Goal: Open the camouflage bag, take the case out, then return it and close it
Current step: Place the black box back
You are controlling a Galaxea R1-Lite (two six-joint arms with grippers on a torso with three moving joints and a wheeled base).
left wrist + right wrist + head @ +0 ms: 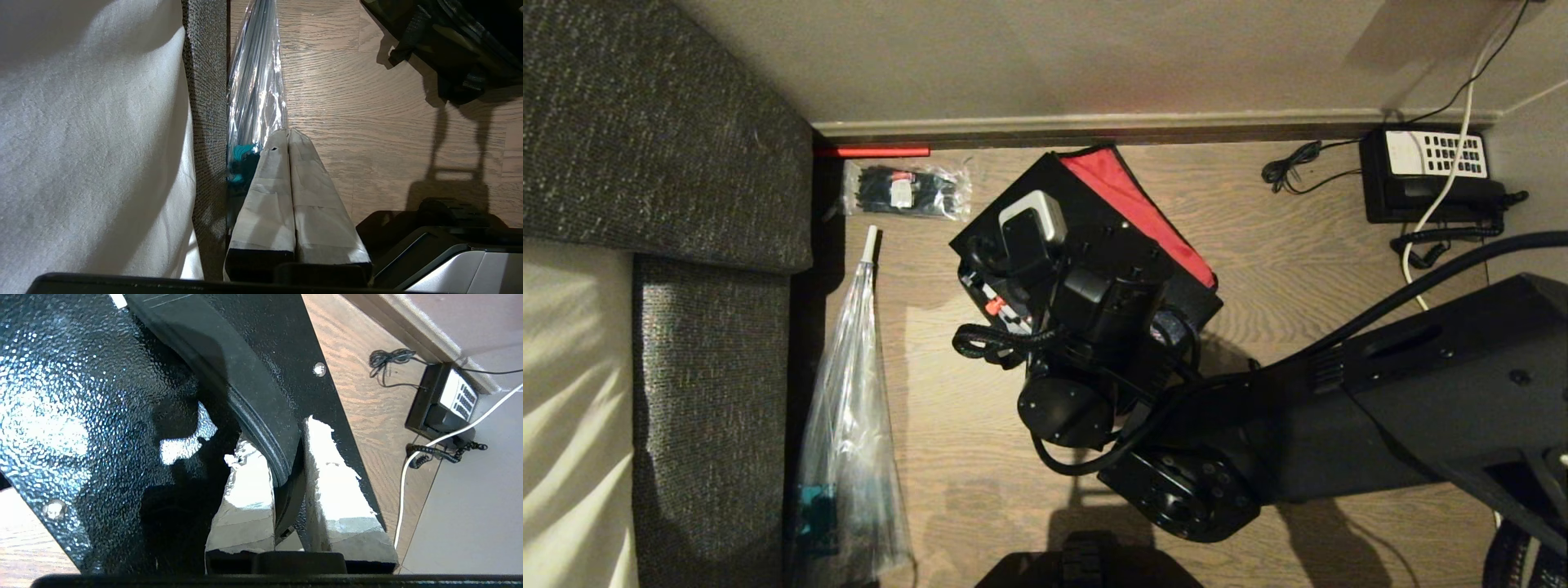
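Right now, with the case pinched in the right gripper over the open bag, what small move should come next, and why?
Probably lower the case slowly into the camouflage bag. The right gripper is shut on the case's handle, and the red lid lining shows the bag open beneath. The left gripper hangs shut, idle.

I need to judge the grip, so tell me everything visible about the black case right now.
The case is a flat, black, rigid-looking slab with a pebbled, glossy surface, small silvery rivets near its corners and a smooth curved handle. The right claw is shut on that handle, one taped finger on each side. In the head view it sits under the right arm, over the open camouflage bag with its red lining.
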